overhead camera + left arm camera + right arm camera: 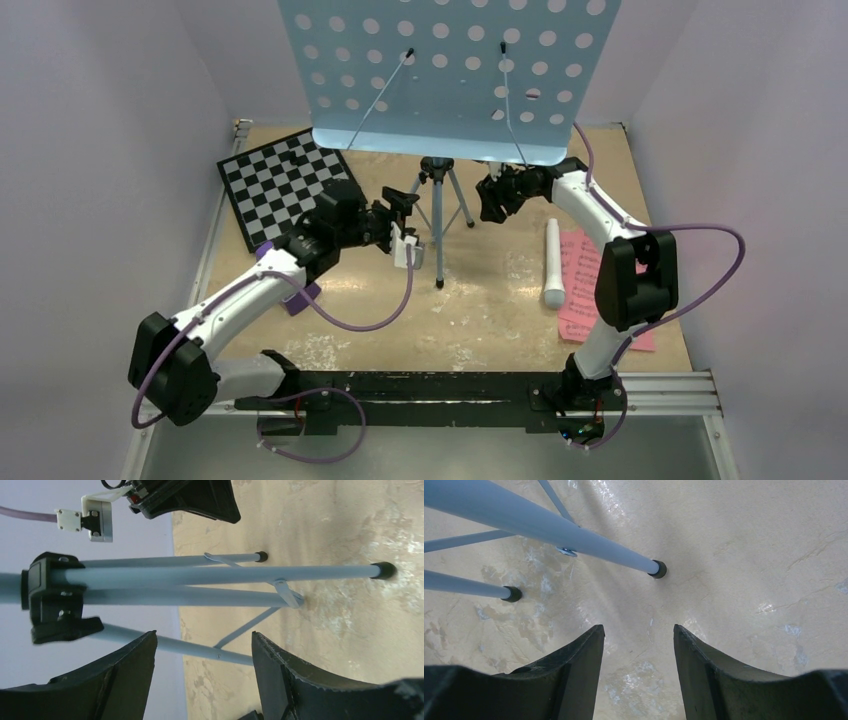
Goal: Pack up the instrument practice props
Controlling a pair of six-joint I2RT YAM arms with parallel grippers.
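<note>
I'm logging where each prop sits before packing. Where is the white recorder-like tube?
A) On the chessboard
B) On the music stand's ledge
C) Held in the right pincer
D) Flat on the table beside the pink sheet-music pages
D: the top view shows the white recorder-like tube lying flat on the table next to the pink sheet-music pages, and the right pincer is open and empty.

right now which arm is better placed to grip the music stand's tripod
Left, I'd say. The left end effector, open, has the tripod legs right ahead of it. The right end effector, also open, points at the table with those legs off to one side.
</note>
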